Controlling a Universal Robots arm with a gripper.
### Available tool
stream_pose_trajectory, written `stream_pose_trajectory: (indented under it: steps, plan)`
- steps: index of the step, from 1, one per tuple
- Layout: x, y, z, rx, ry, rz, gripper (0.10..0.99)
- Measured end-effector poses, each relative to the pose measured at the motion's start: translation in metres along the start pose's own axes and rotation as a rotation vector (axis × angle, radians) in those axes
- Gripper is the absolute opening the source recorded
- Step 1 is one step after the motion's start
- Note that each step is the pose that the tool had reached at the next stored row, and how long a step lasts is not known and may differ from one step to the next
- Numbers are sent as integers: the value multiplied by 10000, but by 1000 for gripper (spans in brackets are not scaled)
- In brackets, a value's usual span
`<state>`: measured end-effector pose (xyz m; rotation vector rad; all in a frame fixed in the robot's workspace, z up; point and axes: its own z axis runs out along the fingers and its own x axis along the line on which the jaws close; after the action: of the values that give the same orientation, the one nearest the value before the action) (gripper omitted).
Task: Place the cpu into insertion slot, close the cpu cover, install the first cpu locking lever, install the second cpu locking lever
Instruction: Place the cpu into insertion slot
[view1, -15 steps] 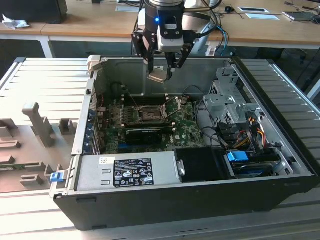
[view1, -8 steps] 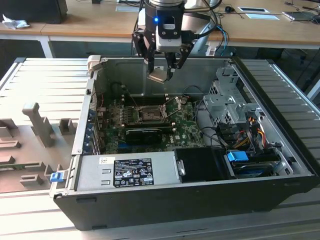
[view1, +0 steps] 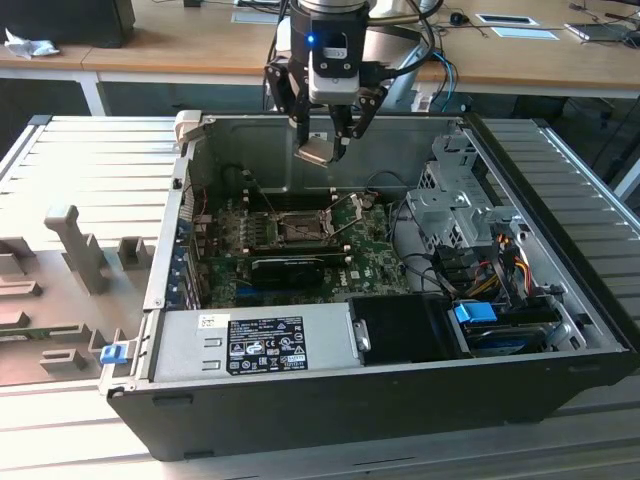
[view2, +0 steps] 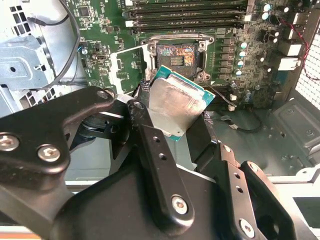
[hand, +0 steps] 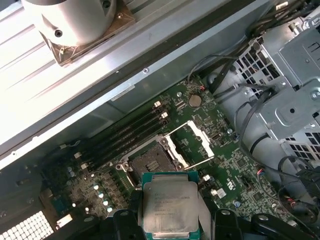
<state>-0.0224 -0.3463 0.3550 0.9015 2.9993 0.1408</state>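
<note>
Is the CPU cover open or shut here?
Open. The cpu cover is swung back beside the insertion slot, whose pin field lies bare; the gripper holds the cpu, not yet seated.

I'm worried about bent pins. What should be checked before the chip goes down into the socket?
1. cpu clamped in gripper: ok.
2. insertion slot empty: ok.
3. cpu cover swung clear of the slot: ok.
4. cpu level with the slot: not ok, it looks tilted in the exterior view.
5. Slot undamaged: cannot tell.
</note>
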Motion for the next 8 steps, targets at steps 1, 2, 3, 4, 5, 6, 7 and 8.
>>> stream_pose_trajectory:
  steps: [1,2,3,4,5,6,7,8]
  plan:
    - [0,0,0,-1,-3,41,533]
    - [0,0,0,-2,-7,77,533]
    - [0,0,0,-2,-10,119,533]
    - [0,0,0,-3,-13,150,533]
    - [0,0,0,-4,-16,178,533]
    - [0,0,0,-4,-17,199,533]
    - [0,0,0,-5,-20,231,533]
    - [0,0,0,-6,-24,279,533]
